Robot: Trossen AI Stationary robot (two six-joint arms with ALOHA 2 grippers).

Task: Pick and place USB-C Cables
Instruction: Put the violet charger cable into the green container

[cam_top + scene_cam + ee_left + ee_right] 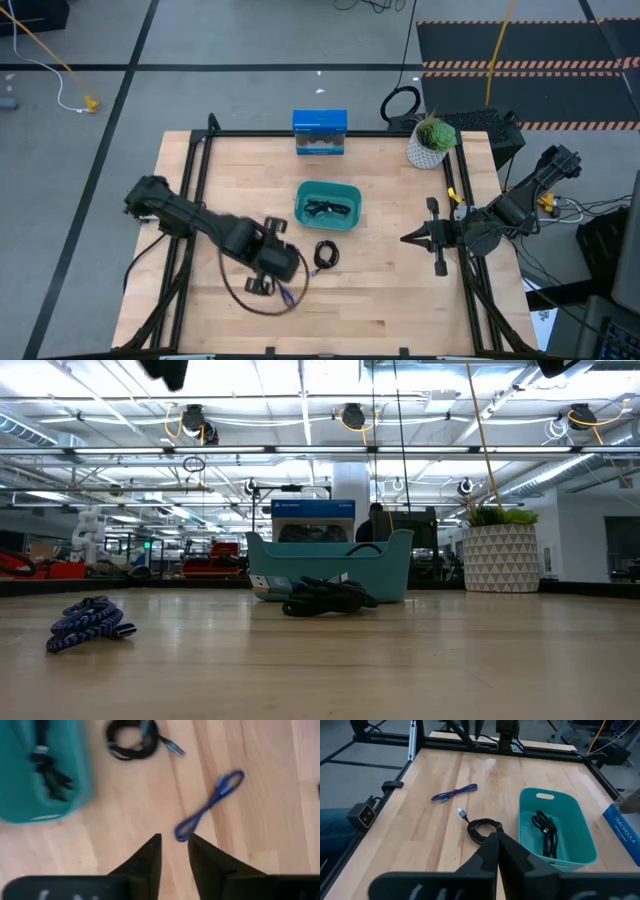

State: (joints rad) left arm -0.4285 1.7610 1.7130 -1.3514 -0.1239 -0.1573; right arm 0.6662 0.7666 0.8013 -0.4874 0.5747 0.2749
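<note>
While the left gripper (pixel 175 842) hangs slightly parted near the blue cable (pixel 209 806), one black cable (pixel 545 834) lies in the bin (pixel 580 822), another (pixel 484 828) beside it; right gripper (pixel 498 840) closed

Three USB-C cables show in all. Two are black: one elongated black cable (pixel 329 209) lies inside the teal bin (pixel 304 221), and one coiled black cable (pixel 326 254) lies on the worktop (pixel 400 300) at about 6 o'clock from that bin. One is a blue-purple cable (pixel 454 793), alone on the bare wood. There is one teal bin, one blue box (pixel 320 131) at 12 o'clock from it, and one potted plant (pixel 431 141) at about 2 o'clock. Two arms are present, each with two fingers.
</note>
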